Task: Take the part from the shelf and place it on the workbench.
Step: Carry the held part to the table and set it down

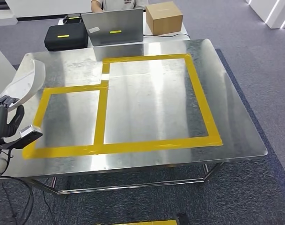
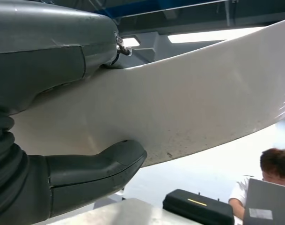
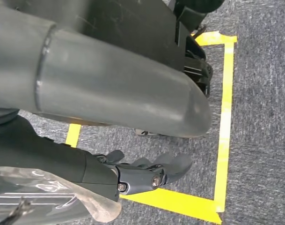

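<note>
White part (image 1: pixel 26 82) gripped by left hand (image 1: pixel 4 121) (right hand (image 3: pixel 148 176) empty) beside taped workbench (image 1: pixel 236 117).

The workbench (image 1: pixel 236 117) stands in front, and the left hand (image 1: pixel 4 119) holds the part (image 1: pixel 26 79) above its left edge. Behind the workbench, a case (image 1: pixel 65 36), a laptop (image 1: pixel 112 27) and a box (image 1: pixel 164 18) sit left to right on a further table, a person (image 1: pixel 114 3) behind the laptop

Dark grey left hand (image 1: pixel 4 121) with ribbed cover; right hand (image 3: pixel 134 176) fingers (image 3: pixel 176 165) show screws.
</note>
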Controlling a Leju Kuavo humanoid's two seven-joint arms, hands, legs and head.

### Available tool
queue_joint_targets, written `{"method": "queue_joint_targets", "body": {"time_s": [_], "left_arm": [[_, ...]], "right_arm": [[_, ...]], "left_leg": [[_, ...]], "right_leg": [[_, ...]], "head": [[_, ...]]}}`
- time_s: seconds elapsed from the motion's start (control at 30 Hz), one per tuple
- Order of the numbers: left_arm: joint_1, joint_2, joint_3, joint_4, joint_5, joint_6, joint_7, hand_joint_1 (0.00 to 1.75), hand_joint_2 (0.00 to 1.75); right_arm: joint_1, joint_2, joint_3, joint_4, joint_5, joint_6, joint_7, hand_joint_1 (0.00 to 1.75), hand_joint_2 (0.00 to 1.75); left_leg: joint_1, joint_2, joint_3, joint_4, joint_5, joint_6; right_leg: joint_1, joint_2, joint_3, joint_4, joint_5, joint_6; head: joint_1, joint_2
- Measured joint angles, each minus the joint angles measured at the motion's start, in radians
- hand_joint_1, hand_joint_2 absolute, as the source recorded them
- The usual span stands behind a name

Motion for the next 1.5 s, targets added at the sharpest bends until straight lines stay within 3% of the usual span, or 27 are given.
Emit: {"method": "queue_joint_targets", "body": {"time_s": [0.07,0.13,0.27,0.33,0.4,0.43,0.47,0.5,0.6,0.67,0.73,0.8,0.83,0.9,0.97,1.0,1.03,1.1,1.17,1.23,1.3,1.37,1.43,1.47,1.5], "left_arm": [[0.001,0.001,-0.006,-0.012,0.000,-0.008,0.002,1.75,1.75],[0.000,0.002,-0.012,-0.024,0.002,-0.025,0.009,1.75,1.75],[0.006,0.004,-0.023,-0.035,0.009,-0.043,0.026,1.75,1.75],[0.009,0.005,-0.026,-0.037,0.013,-0.044,0.029,1.75,1.75],[0.012,0.005,-0.028,-0.037,0.016,-0.044,0.030,1.75,1.75],[0.015,0.005,-0.029,-0.037,0.016,-0.043,0.031,1.75,1.75],[0.017,0.005,-0.030,-0.037,0.014,-0.044,0.033,1.75,1.75],[0.019,0.006,-0.032,-0.037,0.011,-0.044,0.037,1.75,1.75],[0.019,0.010,-0.035,-0.036,0.006,-0.048,0.050,1.75,1.75],[0.018,0.015,-0.036,-0.036,0.006,-0.051,0.053,1.75,1.75],[0.018,0.019,-0.038,-0.036,0.006,-0.052,0.055,0.87,0.87],[0.017,0.023,-0.041,-0.036,0.008,-0.053,0.055,0.00,0.00],[0.017,0.026,-0.042,-0.035,0.010,-0.053,0.055,0.00,0.00],[0.019,0.028,-0.044,-0.034,0.015,-0.056,0.055,0.00,0.00],[0.024,0.028,-0.046,-0.030,0.012,-0.059,0.061,0.00,0.00],[0.025,0.028,-0.047,-0.029,0.009,-0.060,0.064,0.00,0.00],[0.024,0.029,-0.047,-0.027,0.005,-0.061,0.068,0.00,0.00],[0.020,0.030,-0.048,-0.025,0.001,-0.061,0.071,0.00,0.00],[0.017,0.031,-0.048,-0.023,-0.001,-0.062,0.071,0.00,0.00],[0.018,0.032,-0.050,-0.020,-0.006,-0.062,0.073,0.00,0.00],[0.019,0.032,-0.051,-0.017,-0.009,-0.062,0.075,0.00,0.00],[0.020,0.030,-0.051,-0.016,-0.004,-0.062,0.073,0.00,0.00],[0.024,0.029,-0.052,-0.015,0.001,-0.064,0.068,0.00,0.00],[0.027,0.028,-0.052,-0.015,0.002,-0.065,0.066,0.00,0.00],[0.030,0.027,-0.053,-0.014,0.003,-0.066,0.064,0.00,0.00]], "right_arm": [[0.001,0.000,0.000,0.000,0.000,0.000,-0.001,0.00,0.00],[0.000,0.000,0.000,0.000,0.000,0.001,-0.002,0.00,0.00],[0.003,0.000,0.000,0.000,0.000,-0.001,-0.004,0.00,0.00],[0.003,0.000,0.000,0.000,0.000,-0.003,-0.005,0.00,0.00],[0.004,0.000,0.000,0.000,0.000,-0.005,-0.004,0.00,0.00],[0.006,0.000,0.000,0.000,0.000,-0.006,-0.003,0.00,0.00],[0.007,0.000,0.000,0.000,0.000,-0.006,-0.002,0.00,0.00],[0.008,0.000,0.000,0.000,0.000,-0.006,0.000,0.00,0.00],[0.008,0.000,0.000,0.000,0.001,-0.006,0.002,0.00,0.00],[0.007,0.000,0.000,0.000,0.001,-0.006,0.002,0.00,0.00],[0.008,0.000,0.000,0.000,0.002,-0.006,0.003,0.00,0.00],[0.009,0.000,0.000,0.000,0.002,-0.006,0.004,0.00,0.00],[0.009,0.000,0.000,0.000,0.003,-0.007,0.004,0.00,0.00],[0.009,0.000,0.000,0.000,0.003,-0.007,0.003,0.00,0.00],[0.010,0.000,0.000,0.000,0.004,-0.007,0.002,0.00,0.00],[0.010,0.000,0.000,0.000,0.004,-0.007,0.001,0.00,0.00],[0.010,0.000,0.000,0.000,0.005,-0.007,0.000,0.00,0.00],[0.010,0.000,0.000,0.000,0.006,-0.007,0.000,0.00,0.00],[0.009,-0.001,0.000,0.000,0.006,-0.008,-0.001,0.00,0.00],[0.009,-0.001,0.000,0.000,0.005,-0.008,0.001,0.00,0.00],[0.010,-0.001,0.000,0.000,0.003,-0.010,0.004,0.00,0.00],[0.009,-0.001,0.000,0.000,0.002,-0.012,0.008,0.00,0.00],[0.010,-0.001,0.000,0.000,0.000,-0.013,0.010,0.00,0.00],[0.011,-0.001,0.000,0.000,0.000,-0.013,0.011,0.00,0.00],[0.012,-0.001,0.000,0.000,0.000,-0.014,0.011,0.00,0.00]], "left_leg": [[-0.007,0.000,0.070,-0.130,0.061,0.017],[-0.015,0.001,0.117,-0.230,0.087,0.029],[-0.016,0.002,0.119,-0.266,0.092,0.039],[-0.012,0.004,0.118,-0.276,0.101,0.046],[-0.012,0.004,0.114,-0.276,0.104,0.050],[-0.012,0.005,0.113,-0.276,0.104,0.050],[-0.012,0.005,0.112,-0.275,0.105,0.050],[-0.012,0.005,0.112,-0.274,0.105,0.049],[-0.014,0.003,0.110,-0.265,0.102,0.043],[-0.018,0.003,0.102,-0.259,0.103,0.033],[-0.018,0.002,0.097,-0.258,0.106,0.023],[-0.016,0.002,0.088,-0.236,0.087,0.014],[-0.015,0.002,0.074,-0.198,0.061,0.010],[-0.014,0.002,0.022,-0.068,-0.005,0.002],[-0.013,0.002,-0.016,0.027,-0.035,-0.001],[-0.012,0.002,-0.010,0.021,-0.021,0.000],[-0.011,0.002,0.014,-0.027,0.010,0.001],[-0.011,0.002,0.082,-0.168,0.073,0.004],[-0.013,0.001,0.115,-0.247,0.091,0.010],[-0.015,0.000,0.113,-0.256,0.089,0.020],[-0.012,0.000,0.110,-0.261,0.096,0.034],[-0.009,0.002,0.107,-0.265,0.102,0.045],[-0.012,0.002,0.102,-0.265,0.106,0.050],[-0.013,0.003,0.100,-0.265,0.107,0.052],[-0.015,0.002,0.098,-0.265,0.108,0.053]], "right_leg": [[0.004,0.000,0.000,0.000,0.002,0.001],[0.006,-0.001,-0.005,0.001,0.006,0.007],[0.005,-0.004,-0.024,0.008,0.005,0.028],[0.004,-0.005,-0.057,0.074,-0.039,0.039],[0.001,-0.005,-0.115,0.205,-0.102,0.048],[-0.001,-0.005,-0.139,0.259,-0.119,0.051],[-0.002,-0.005,-0.147,0.281,-0.118,0.053],[-0.003,-0.005,-0.136,0.262,-0.097,0.054],[-0.005,-0.005,-0.035,0.066,-0.009,0.049],[-0.004,-0.003,-0.004,0.004,-0.001,0.039],[-0.004,-0.002,-0.003,0.001,0.000,0.028],[-0.007,-0.003,-0.003,-0.004,0.005,0.016],[-0.009,-0.004,-0.003,-0.006,0.008,0.010],[-0.009,-0.004,-0.004,-0.006,0.009,0.004],[-0.009,-0.005,-0.005,-0.006,0.010,0.003],[-0.009,-0.005,-0.006,-0.006,0.011,0.003],[-0.009,-0.005,-0.005,-0.005,0.011,0.004],[-0.007,-0.004,-0.006,-0.003,0.011,0.007],[-0.003,-0.003,-0.013,-0.001,0.015,0.017],[-0.002,-0.004,-0.019,-0.003,0.021,0.028],[-0.003,-0.005,-0.030,0.012,0.006,0.039],[-0.004,-0.005,-0.072,0.095,-0.045,0.046],[-0.004,-0.005,-0.133,0.230,-0.104,0.050],[-0.004,-0.005,-0.152,0.273,-0.116,0.050],[-0.003,-0.005,-0.152,0.279,-0.109,0.049]], "head": [[0.000,0.000],[0.000,0.000],[-0.002,0.000],[0.001,0.000],[0.005,0.000],[0.005,0.000],[0.005,0.000],[0.005,0.000],[0.005,0.000],[0.004,0.000],[0.003,0.000],[0.001,0.000],[-0.001,0.000],[-0.004,0.000],[-0.004,0.000],[-0.004,0.000],[-0.004,0.000],[-0.004,0.000],[-0.004,0.000],[-0.003,0.000],[-0.002,0.000],[0.002,0.000],[0.004,0.000],[0.004,0.000],[0.004,0.000]]}}
